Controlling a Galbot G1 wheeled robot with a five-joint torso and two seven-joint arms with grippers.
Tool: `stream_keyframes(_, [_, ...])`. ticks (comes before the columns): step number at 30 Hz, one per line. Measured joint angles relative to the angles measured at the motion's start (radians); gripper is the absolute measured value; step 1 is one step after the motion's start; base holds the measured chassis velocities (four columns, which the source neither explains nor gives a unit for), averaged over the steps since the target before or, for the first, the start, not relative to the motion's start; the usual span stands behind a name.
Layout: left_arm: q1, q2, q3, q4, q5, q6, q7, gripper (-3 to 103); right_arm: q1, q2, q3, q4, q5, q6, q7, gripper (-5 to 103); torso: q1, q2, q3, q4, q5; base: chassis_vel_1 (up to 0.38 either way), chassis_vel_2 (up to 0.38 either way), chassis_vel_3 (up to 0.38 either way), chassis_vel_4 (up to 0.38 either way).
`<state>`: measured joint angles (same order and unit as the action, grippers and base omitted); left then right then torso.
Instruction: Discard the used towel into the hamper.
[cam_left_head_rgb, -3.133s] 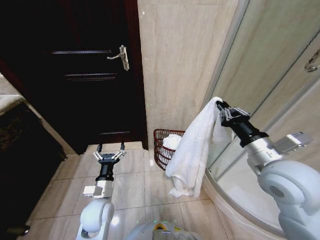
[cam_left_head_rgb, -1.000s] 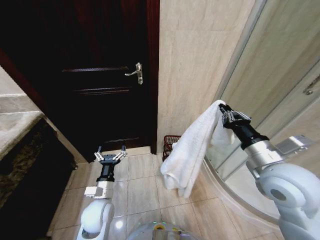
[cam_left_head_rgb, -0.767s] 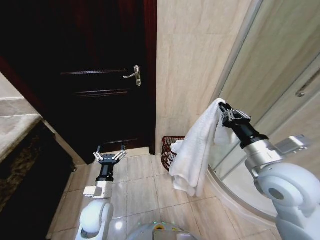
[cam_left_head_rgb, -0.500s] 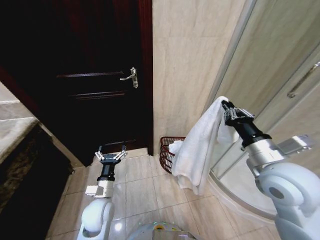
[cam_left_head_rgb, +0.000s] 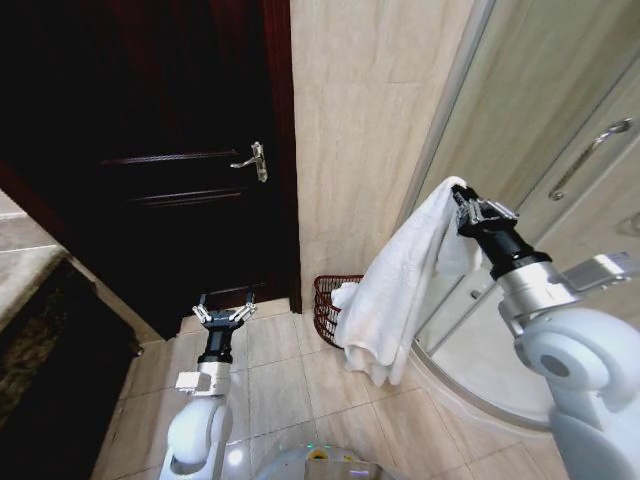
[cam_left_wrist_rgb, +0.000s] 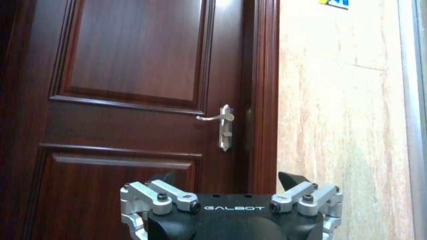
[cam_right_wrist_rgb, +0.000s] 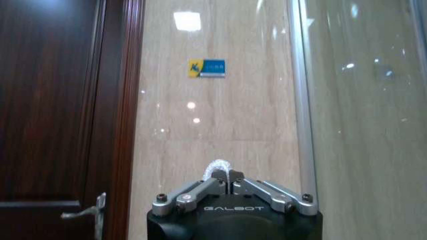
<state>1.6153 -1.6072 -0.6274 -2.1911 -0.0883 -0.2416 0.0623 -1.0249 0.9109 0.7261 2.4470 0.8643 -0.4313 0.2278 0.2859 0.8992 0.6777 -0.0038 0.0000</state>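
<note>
Right gripper: the right gripper (cam_left_head_rgb: 470, 207) is raised high on the right side of the head view, in front of the glass shower enclosure (cam_left_head_rgb: 560, 110). Its fingers are pressed together on the top fold of a white towel (cam_left_head_rgb: 400, 285); in the right wrist view a small tuft of white cloth (cam_right_wrist_rgb: 219, 168) shows pinched between the closed fingertips.

Towel: it hangs down from the right gripper in a long drape, its lower folds bunched above the tiled floor (cam_left_head_rgb: 290, 375). The lower part hangs in front of the right side of the hamper; whether the cloth touches the rim cannot be told.

Hamper: the dark red-brown wire hamper (cam_left_head_rgb: 325, 305) stands on the floor against the beige tiled wall (cam_left_head_rgb: 360, 130), between the dark wooden door (cam_left_head_rgb: 170, 190) and the shower enclosure. Only its left part is visible past the towel. A bit of white cloth (cam_left_head_rgb: 343, 294) shows at its rim.

Left gripper: the left gripper (cam_left_head_rgb: 224, 312) is held low over the floor, well to the left of the hamper, with its fingers spread apart and nothing between them. In the left wrist view it faces the door and its metal lever handle (cam_left_wrist_rgb: 222, 125).

Wall detail: a small blue and yellow sticker (cam_right_wrist_rgb: 207, 68) sits on the beige wall beside the door frame.
</note>
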Motion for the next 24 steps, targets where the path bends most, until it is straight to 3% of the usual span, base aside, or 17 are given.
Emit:
stream_keyframes(15, [0.025, -0.001, -0.007, 0.020, 0.044, -0.030, -0.001, 100, 0.260, -0.048, -0.048, -0.082, 0.108, -0.038, -0.013, 1, 0.031, 0.070, 0.039, 0.0000, 0.0000, 0.000, 0.000, 0.000, 0.000])
stream_keyframes(24, [0.020, -0.001, 0.013, 0.032, 0.040, -0.080, 0.024, 100, 0.404, -0.104, -0.075, -0.191, 0.164, -0.045, -0.021, 1, 0.033, 0.075, 0.042, 0.0002, 0.0000, 0.000, 0.000, 0.000, 0.000])
